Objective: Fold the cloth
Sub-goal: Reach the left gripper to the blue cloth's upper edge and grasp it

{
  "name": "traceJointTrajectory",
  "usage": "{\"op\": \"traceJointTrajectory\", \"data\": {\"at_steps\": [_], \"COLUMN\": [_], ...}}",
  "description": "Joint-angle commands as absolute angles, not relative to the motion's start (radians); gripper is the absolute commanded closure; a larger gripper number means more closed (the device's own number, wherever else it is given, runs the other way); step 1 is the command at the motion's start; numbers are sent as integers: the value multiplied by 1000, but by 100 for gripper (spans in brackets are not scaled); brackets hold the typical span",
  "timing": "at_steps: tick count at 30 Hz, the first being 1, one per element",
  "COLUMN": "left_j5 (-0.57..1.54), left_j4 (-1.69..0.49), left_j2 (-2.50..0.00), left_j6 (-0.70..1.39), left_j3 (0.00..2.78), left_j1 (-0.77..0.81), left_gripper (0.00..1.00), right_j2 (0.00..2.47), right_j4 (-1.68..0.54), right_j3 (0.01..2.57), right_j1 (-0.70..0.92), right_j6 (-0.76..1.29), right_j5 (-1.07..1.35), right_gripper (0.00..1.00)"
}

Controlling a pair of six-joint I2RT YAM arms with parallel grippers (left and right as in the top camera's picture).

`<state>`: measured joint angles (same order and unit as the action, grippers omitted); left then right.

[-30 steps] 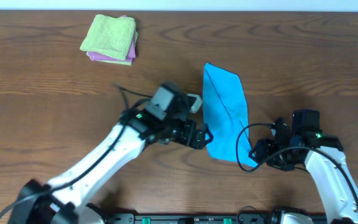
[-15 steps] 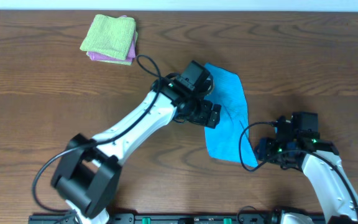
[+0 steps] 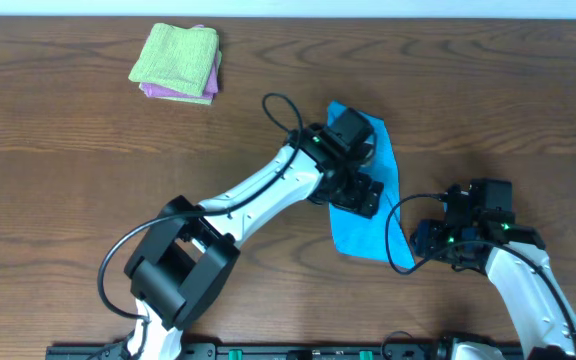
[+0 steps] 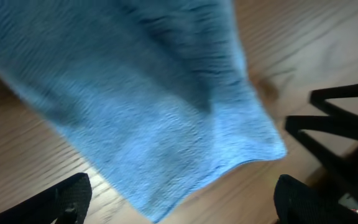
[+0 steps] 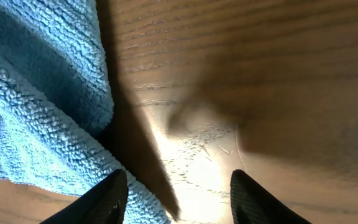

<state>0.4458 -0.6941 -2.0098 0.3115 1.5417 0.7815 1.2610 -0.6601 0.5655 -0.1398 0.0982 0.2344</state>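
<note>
The cloth (image 3: pixel 366 235) lies mid-tabletop (image 3: pixel 68 200), folded into a long strip. The left arm (image 3: pixel 268 185) has swung from its left edge to right above it, left jaws wide apart and empty, maybe going for another fold. The right jaws sit beside its near corner, apart, empty too. Its edges have bare wood around; the green pile (image 3: pixel 175 55) is far off.

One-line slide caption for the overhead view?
Left gripper open above the sky-blue cloth, right gripper open beside its near corner; lime-green cloth atop purple cloth.
</note>
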Motion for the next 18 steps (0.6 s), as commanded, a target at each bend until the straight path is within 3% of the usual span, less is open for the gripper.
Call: {"op": "traceJointTrajectory", "data": {"at_steps": [1, 8, 18], "left_j5": [471, 450, 381], "left_j4": [-685, -674, -493], "left_j2": [-2024, -2024, -2024], "left_j6": [315, 311, 367], "left_j3": [1563, 1562, 1560], "left_j1": [779, 779, 785], "left_gripper": [5, 5, 5], "right_j2": [1254, 1254, 1254], "right_j4": [-658, -666, -667], "right_j3": [560, 560, 560], "right_j1": [-138, -138, -138], "right_j6": [107, 107, 108], "right_j5": [223, 213, 213], "right_gripper": [47, 47, 46]}}
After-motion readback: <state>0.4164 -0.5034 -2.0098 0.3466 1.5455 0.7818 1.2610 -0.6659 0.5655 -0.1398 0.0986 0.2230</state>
